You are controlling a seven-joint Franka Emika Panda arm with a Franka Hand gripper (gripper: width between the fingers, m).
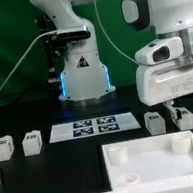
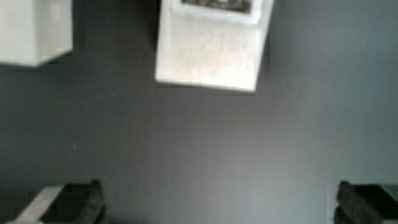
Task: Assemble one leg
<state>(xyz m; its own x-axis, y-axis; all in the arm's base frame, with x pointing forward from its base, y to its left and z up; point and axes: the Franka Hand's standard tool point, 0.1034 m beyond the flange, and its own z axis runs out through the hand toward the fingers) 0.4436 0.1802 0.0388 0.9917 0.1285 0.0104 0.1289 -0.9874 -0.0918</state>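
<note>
Four small white legs stand on the black table in the exterior view: two at its left (image 1: 2, 149) (image 1: 32, 143) and two at its right (image 1: 155, 123) (image 1: 184, 119). My gripper (image 1: 171, 103) hangs just above the two right legs. In the wrist view the gripper (image 2: 221, 204) is open and empty, with dark fingertips (image 2: 71, 202) far apart. One leg (image 2: 210, 45) with a black-and-white tag lies ahead of the jaws, not between them. Another leg (image 2: 32, 30) shows partly at the frame edge.
The large white panel (image 1: 161, 162) with a raised rim and round corner sockets lies at the front right. The marker board (image 1: 94, 126) lies in the middle of the table. The robot base (image 1: 82, 71) stands behind it.
</note>
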